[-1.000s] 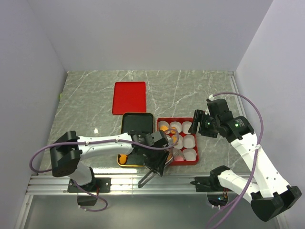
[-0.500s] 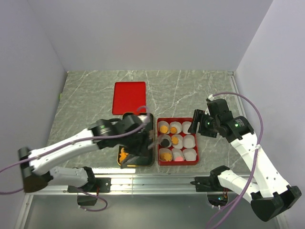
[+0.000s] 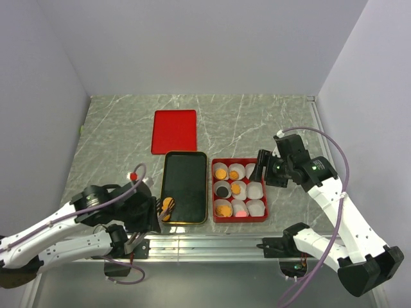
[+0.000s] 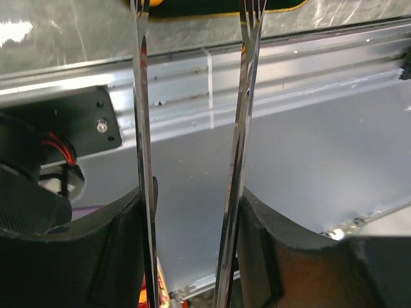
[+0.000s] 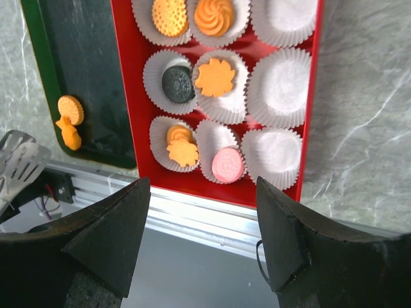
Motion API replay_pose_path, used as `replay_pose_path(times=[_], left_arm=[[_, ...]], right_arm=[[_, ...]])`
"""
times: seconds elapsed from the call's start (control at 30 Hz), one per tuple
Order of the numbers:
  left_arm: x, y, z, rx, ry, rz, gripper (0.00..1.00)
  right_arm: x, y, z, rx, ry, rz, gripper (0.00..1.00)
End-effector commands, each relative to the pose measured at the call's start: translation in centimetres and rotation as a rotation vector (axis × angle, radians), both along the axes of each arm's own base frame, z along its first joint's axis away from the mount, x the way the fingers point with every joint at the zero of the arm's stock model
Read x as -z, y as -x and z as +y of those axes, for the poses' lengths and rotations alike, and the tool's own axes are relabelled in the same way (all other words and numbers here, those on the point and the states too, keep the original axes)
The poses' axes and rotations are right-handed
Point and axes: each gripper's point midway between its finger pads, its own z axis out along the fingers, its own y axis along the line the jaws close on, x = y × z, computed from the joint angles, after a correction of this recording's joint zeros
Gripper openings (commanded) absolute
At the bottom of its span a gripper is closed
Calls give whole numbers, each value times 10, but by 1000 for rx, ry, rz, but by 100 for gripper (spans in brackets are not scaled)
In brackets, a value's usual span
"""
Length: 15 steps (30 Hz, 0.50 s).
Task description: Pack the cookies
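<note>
Cookies sit in white paper cups in the red tray (image 3: 239, 219): orange ones (image 5: 169, 16), a black one (image 5: 178, 84), an orange flower (image 5: 214, 77) and a pink one (image 5: 228, 164). Two orange cookies (image 3: 167, 206) lie at the near left corner of the black tray (image 3: 185, 160), also in the right wrist view (image 5: 69, 119). My left gripper (image 3: 146, 215) holds metal tongs (image 4: 142, 96), blades apart and empty, tips beside those two cookies. My right gripper (image 3: 258, 168) is open and empty above the red tray's far right edge.
A red lid (image 3: 174, 131) lies flat behind the black tray. Three cups on the red tray's right column (image 5: 279, 86) are empty. The aluminium rail (image 3: 212, 244) runs along the table's near edge, right below both trays. Grey walls enclose the table.
My left arm has swung from over the trays back to the near left, the tongs now at the black tray's near left corner. The right gripper has barely shifted.
</note>
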Motion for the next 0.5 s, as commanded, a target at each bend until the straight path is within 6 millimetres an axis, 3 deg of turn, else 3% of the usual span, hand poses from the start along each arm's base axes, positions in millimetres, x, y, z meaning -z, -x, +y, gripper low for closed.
replay_pose_path(times=[0.0, 0.47], left_arm=[[0, 11, 7, -67, 14, 62, 54], [23, 2, -5, -34, -69, 82, 55]], right_arm=[[-1, -4, 10, -20, -36, -12, 73], [2, -4, 12, -25, -33, 5, 73]])
